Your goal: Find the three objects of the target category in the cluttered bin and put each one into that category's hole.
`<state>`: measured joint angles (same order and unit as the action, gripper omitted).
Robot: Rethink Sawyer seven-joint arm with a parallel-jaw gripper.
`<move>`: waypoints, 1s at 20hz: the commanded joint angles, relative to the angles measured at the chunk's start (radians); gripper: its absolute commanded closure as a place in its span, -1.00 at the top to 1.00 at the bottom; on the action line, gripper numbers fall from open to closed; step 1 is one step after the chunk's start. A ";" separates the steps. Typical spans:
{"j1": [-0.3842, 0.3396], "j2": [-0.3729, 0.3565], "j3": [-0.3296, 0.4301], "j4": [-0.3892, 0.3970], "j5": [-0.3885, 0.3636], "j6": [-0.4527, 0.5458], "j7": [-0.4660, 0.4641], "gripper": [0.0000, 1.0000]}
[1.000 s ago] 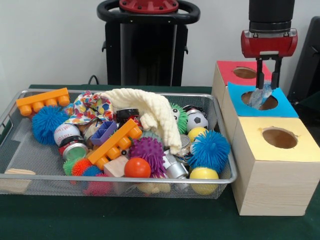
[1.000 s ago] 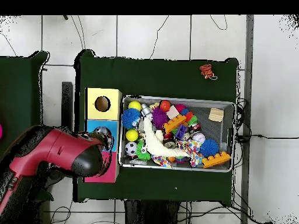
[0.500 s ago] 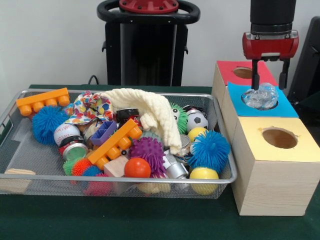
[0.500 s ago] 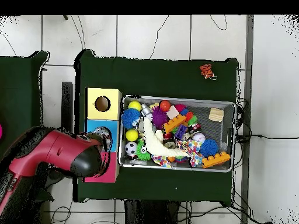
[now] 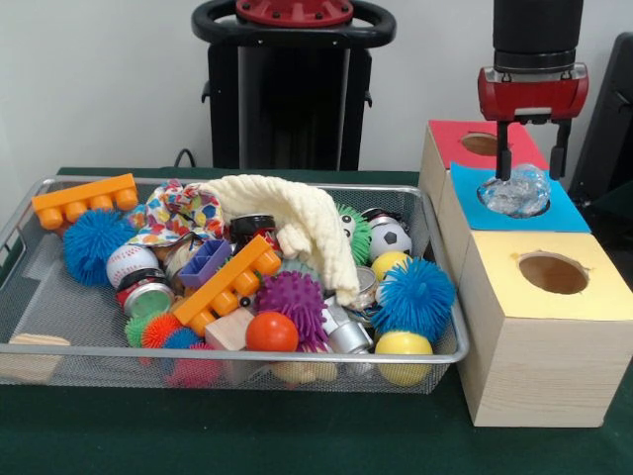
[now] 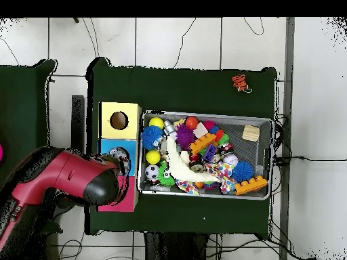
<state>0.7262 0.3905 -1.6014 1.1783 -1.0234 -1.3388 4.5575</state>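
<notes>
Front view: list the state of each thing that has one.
Gripper: open, above the blue-topped hole.
Crumpled clear plastic piece: released, sitting in the blue-topped box's hole, not through.
Yellow-topped wooden box: hole empty.
Wire mesh bin: full of toys.
Cream knitted cloth: draped over toys.

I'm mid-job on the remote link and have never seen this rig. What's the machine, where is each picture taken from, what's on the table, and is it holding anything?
It is a red and black robot arm with a gripper on its end. One picture looks across the table at the robot; the other looks straight down, where the arm fills the lower left.

On the green table stands a wire bin heaped with toys: spiky balls, orange bricks, a cream cloth, tins, smooth balls. Beside it is a row of three wooden boxes, each with a round hole: red top, blue top, yellow top.

The gripper is open, above the blue box. It holds nothing. A clear crinkly wad sits in the blue box's hole, sticking up out of it.
</notes>
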 commanded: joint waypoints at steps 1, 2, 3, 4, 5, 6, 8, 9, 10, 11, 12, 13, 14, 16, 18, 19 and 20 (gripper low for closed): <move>-0.025 0.005 0.095 -0.050 0.009 -0.044 0.391 1.00; -0.025 0.005 0.094 -0.051 0.010 -0.044 0.390 1.00; -0.027 0.006 0.091 -0.053 0.011 -0.044 0.390 1.00; -0.027 0.005 0.093 -0.056 0.011 -0.043 0.388 1.00; -0.026 0.002 0.098 -0.059 0.010 -0.039 0.386 1.00; -0.025 -0.003 0.108 -0.065 0.008 -0.032 0.383 1.00; -0.021 -0.016 0.131 -0.073 0.003 -0.011 0.378 1.00; -0.023 -0.013 0.126 -0.074 0.005 -0.016 0.378 1.00; -0.025 -0.009 0.120 -0.073 0.006 -0.021 0.380 1.00; -0.028 -0.004 0.109 -0.075 0.010 -0.034 0.380 1.00; -0.029 -0.002 0.104 -0.075 0.011 -0.039 0.380 -1.00; -0.030 0.001 0.099 -0.076 0.013 -0.040 0.380 -1.00; -0.031 0.003 0.095 -0.077 0.015 -0.040 0.379 -1.00; -0.032 0.006 0.088 -0.079 0.017 -0.038 0.378 -1.00; -0.032 0.011 0.079 -0.077 0.019 -0.042 0.378 -1.00; -0.031 0.011 0.079 -0.076 0.019 -0.041 0.379 -1.00; -0.031 0.012 0.079 -0.075 0.019 -0.041 0.379 -1.00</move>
<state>0.7262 0.3851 -1.5714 1.1783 -1.0259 -1.3388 4.5575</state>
